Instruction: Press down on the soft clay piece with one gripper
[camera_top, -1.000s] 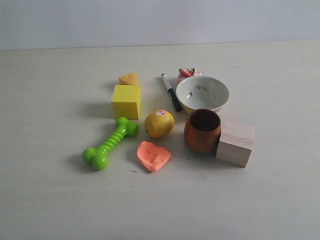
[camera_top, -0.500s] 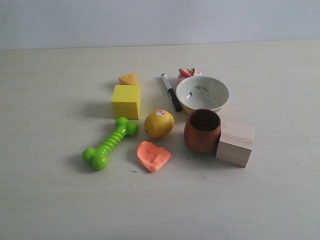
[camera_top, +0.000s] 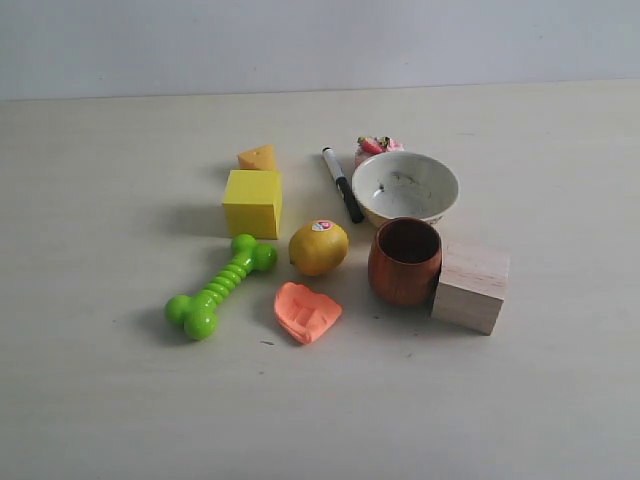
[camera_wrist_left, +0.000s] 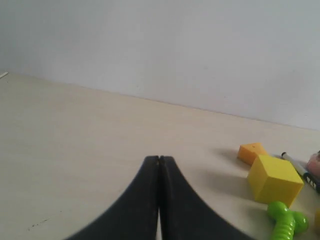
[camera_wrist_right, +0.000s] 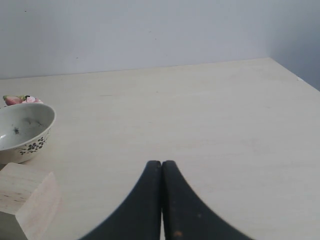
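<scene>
1. We see the soft clay piece (camera_top: 307, 312) lying flat on the table (camera_top: 120, 400), at the front of the object cluster in the ext. view. It's salmon-orange, roughly heart-shaped, w/ ridged marks on top.
2. Closest neighbour is the yellow fruit (camera_top: 319, 247) w/ a sticker, just behind the clay. We see a narrow gap between them.
3. The green bone toy (camera_top: 220, 286) sits left of the clay, apart. The brown cup (camera_top: 404, 262) sits behind-right, also apart.
4. The wood block (camera_top: 471, 285) is pressed against the cup's right side. The bowl (camera_top: 420, 185) is just behind the cup. We can't tell if bowl and cup touch.
5. The black marker (camera_top: 343, 185) lies left of the bowl. The yellow cube (camera_top: 252, 203) and orange-yellow wedge (camera_top: 257, 157) are further left, wedge behind cube. A small pink item (camera_top: 378, 146) sits behind the bowl, too small to ID.
6. Left gripper (camera_wrist_left: 159, 160): fingers closed tip to tip, nothing between them, over bare table. Cube, wedge and one end of the toy show at the edge of its view.
7. Right gripper (camera_wrist_right: 161, 164): same, fingers pressed together and holding nothing. Bowl and block show at the edge of its view.
</scene>
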